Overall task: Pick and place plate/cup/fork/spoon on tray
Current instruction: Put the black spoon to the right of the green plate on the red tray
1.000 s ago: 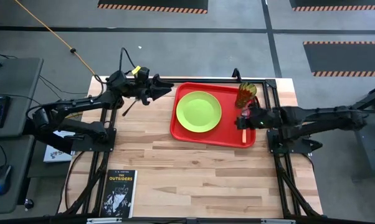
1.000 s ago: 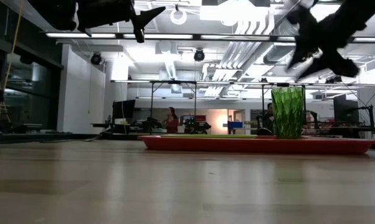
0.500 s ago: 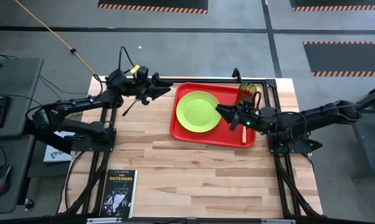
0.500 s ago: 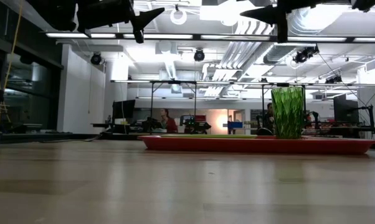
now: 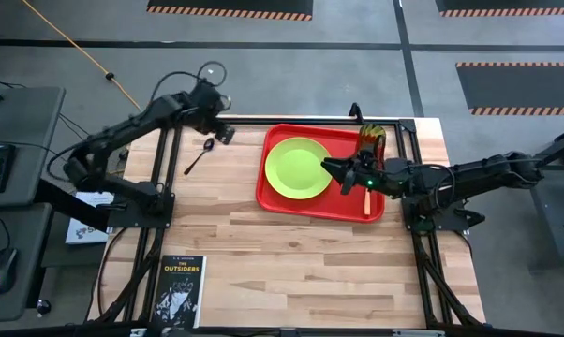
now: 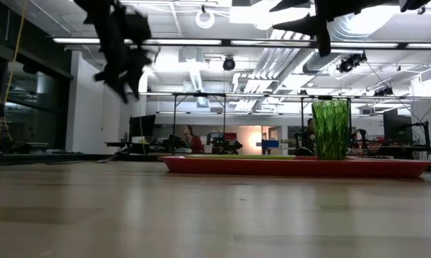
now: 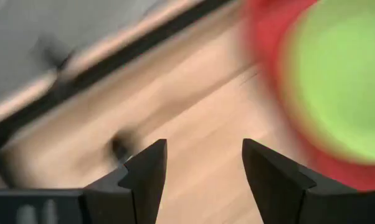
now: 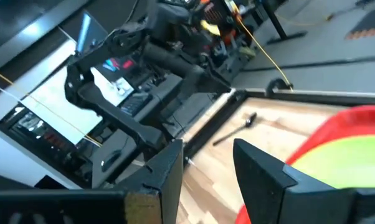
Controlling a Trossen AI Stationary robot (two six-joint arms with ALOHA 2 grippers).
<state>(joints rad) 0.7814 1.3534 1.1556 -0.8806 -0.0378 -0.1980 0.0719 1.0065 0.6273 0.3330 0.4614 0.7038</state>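
Since half a second ago the left arm swings: its gripper [image 5: 218, 126], earlier pointing right toward the tray's near-left rim, now sits lower, in the upper-left part of the high view, turned down over the desk [image 5: 291, 262], and the blur in its wrist view fits a fast move. Right gripper [image 5: 336, 171] barely changes place; it hangs above the right edge of the plate [image 5: 299, 168], jaws spread and holding nothing, as its wrist view shows. Left jaws are spread too, with bare wood between them in the left wrist view. Tray [image 5: 280, 200] already carries the plate, the cup [image 5: 371, 139] at its upper-right corner, and the fork [image 5: 367, 200] along its right side, peach handle toward the bottom of the frame. The spoon [image 5: 199, 155] lies off the tray, on the wood just left of the tray's upper-left corner. Key relation: the spoon lies immediately below and slightly left of the left gripper in the high view, long axis on a diagonal, bowl at upper right nearest the jaws, handle trailing to lower left. Left arm is plainly the nearer; the right arm would have to cross the whole tray. Judgement: the next step is a left-arm pick of the spoon, and the jaws should close across the thin handle, so wrist rotation needs to square to that diagonal. Risk: slim, flat item may slide on the wood.
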